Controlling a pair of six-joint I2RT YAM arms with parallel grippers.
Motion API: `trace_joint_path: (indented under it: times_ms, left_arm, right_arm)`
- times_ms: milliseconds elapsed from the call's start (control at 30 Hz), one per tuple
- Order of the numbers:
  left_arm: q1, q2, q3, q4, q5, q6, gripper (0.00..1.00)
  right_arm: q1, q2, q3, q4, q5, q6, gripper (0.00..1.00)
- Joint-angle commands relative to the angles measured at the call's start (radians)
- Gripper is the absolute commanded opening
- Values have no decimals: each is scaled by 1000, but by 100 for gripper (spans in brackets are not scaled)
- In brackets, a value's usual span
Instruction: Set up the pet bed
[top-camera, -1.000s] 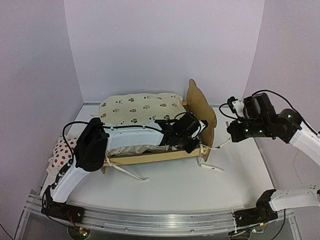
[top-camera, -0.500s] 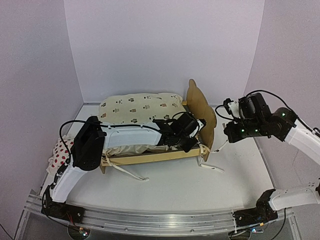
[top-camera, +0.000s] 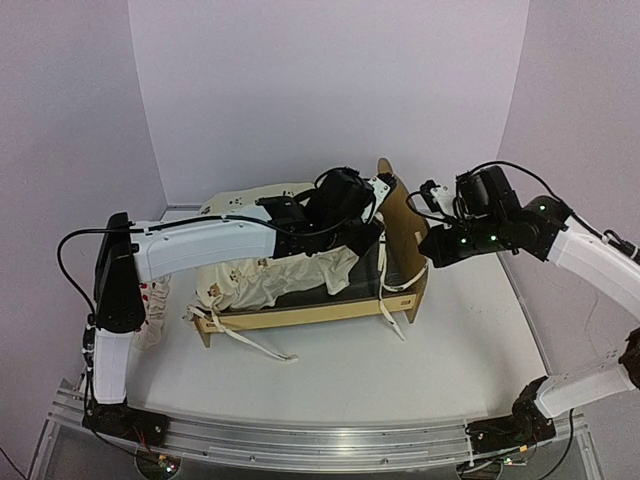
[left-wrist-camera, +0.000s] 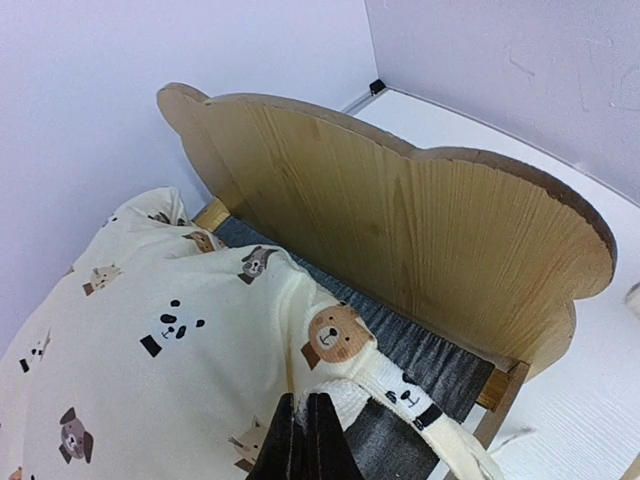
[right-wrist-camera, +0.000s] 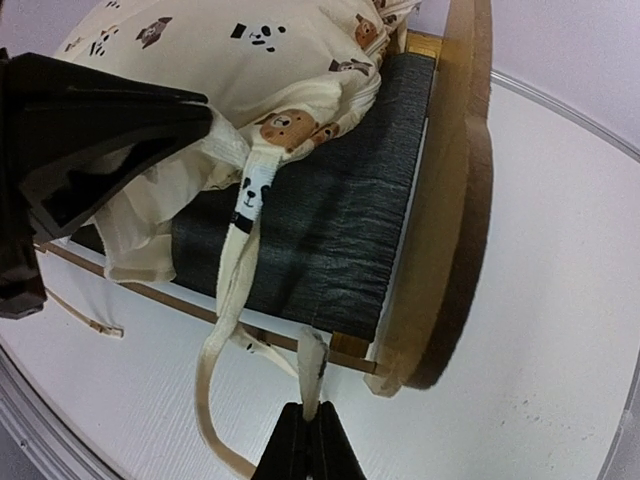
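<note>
A: Where's the pet bed (top-camera: 300, 316)?
B: On its legs in the middle of the table (top-camera: 350, 380), nearer the far edge. The headboard (top-camera: 402, 215) is upright at the end facing the right edge. The grey base (right-wrist-camera: 330, 220) is exposed at that end.
A: And the left gripper (left-wrist-camera: 308, 445)?
B: Jaws fully closed, pinching the corner of the cream cushion (left-wrist-camera: 150, 330). The cushion hangs bunched over the bed and drapes onto the near rail toward the table's left edge.
A: What about the right gripper (right-wrist-camera: 305, 445)?
B: Closed too, nipping a thin cream tie (right-wrist-camera: 311, 370) just beside the near headboard corner. A panda-print strap (right-wrist-camera: 247, 200) hangs from the cushion over the near rail.
A: Anything else?
B: A red-spotted pillow (top-camera: 152, 297) sits near the table's left edge, partly behind the left arm.
</note>
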Motion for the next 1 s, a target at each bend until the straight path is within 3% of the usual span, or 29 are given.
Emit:
trace_joint_path:
  times_ms: [0,633,967]
  left_arm:
    - [15,-125,-54,67,-73,29,0]
    - [42,-336,-291,123,-110,8,0]
    - [52,-397,-349,126,-134,5,0]
  right_arm:
    - [4,76,69,83,-47,1,6]
    - [4,463,199,151,-57,76,6]
    - [4,560,220,160,-74,127,13]
